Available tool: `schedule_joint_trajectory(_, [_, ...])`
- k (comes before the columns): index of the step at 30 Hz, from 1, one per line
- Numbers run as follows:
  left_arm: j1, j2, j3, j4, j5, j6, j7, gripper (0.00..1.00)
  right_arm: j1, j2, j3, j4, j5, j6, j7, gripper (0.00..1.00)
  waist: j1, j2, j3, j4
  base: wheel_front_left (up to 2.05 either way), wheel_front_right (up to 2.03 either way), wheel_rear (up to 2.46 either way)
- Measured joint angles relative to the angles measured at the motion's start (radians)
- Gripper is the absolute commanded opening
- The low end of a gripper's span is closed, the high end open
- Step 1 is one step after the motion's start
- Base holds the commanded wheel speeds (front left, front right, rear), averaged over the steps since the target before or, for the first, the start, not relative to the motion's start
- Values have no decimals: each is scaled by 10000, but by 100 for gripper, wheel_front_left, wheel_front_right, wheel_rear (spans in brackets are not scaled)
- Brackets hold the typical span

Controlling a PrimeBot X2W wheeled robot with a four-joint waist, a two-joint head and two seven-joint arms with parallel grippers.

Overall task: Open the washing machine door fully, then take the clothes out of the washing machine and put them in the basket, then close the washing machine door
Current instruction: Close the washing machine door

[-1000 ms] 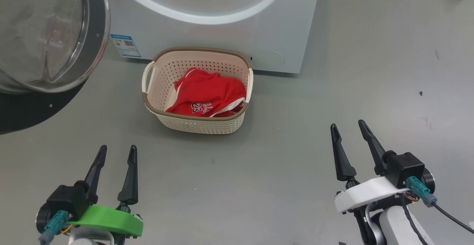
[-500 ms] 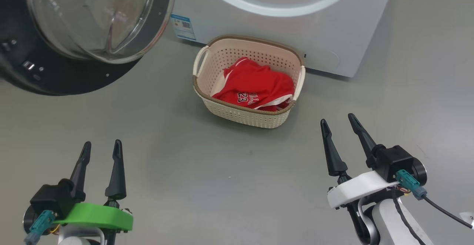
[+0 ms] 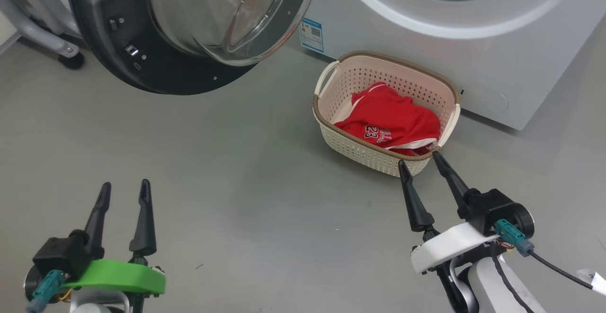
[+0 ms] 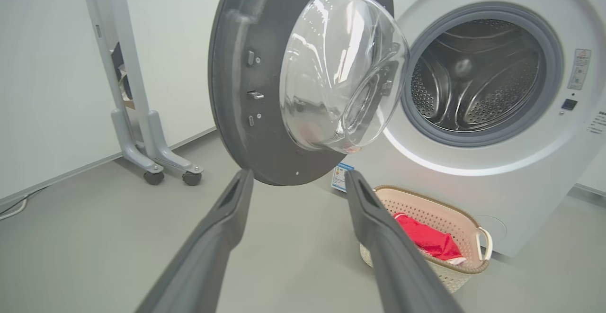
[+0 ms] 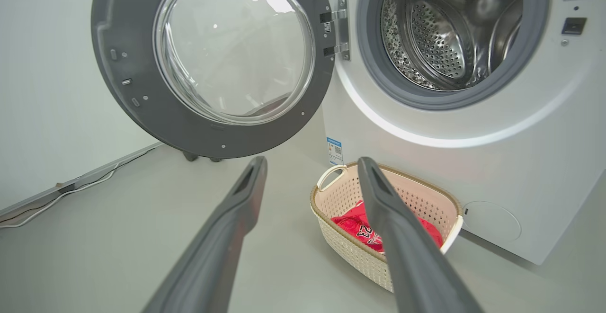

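The white washing machine [image 3: 426, 29] [image 5: 473, 152] stands ahead with its steel drum [image 5: 450, 33] [image 4: 473, 76] showing no clothes. Its round black-rimmed door [image 3: 189, 24] [image 4: 303, 76] [image 5: 208, 62] hangs wide open to the left. On the floor before the machine sits the cream basket [image 3: 378, 154] [image 4: 454, 275] [image 5: 350, 251] holding the red clothes [image 3: 390, 121] [image 4: 428, 242] [image 5: 357, 225] printed with 23. My left gripper [image 3: 123, 189] [image 4: 298, 180] is open and empty, low at the left. My right gripper [image 3: 419, 159] [image 5: 312, 166] is open and empty just short of the basket's near corner.
A grey wheeled stand [image 4: 142, 128] [image 3: 42, 33] is left of the door by the white wall. A cable [image 5: 61, 194] runs along the wall's base. Bare grey floor [image 3: 227, 171] spreads between my grippers and the machine.
The head camera has swung left, so the machine, door and basket shifted right in view. Both grippers stay open; the right one now shows close to the basket's near corner.
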Motion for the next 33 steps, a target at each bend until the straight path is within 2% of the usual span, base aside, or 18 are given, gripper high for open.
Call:
schedule_joint_trajectory(8, [37, -4, 284, -157, 2, 2, 0, 100, -112, 6, 324, 159, 29, 75, 0, 100, 0, 0, -203, 375, 0, 0, 0])
schedule_joint_trajectory(33, [286, -48, 698, -470, 267, 4, 0, 100, -520, 4, 708, 520, 261, 161, 0, 100, 0, 0, -223, 421, 0, 0, 0])
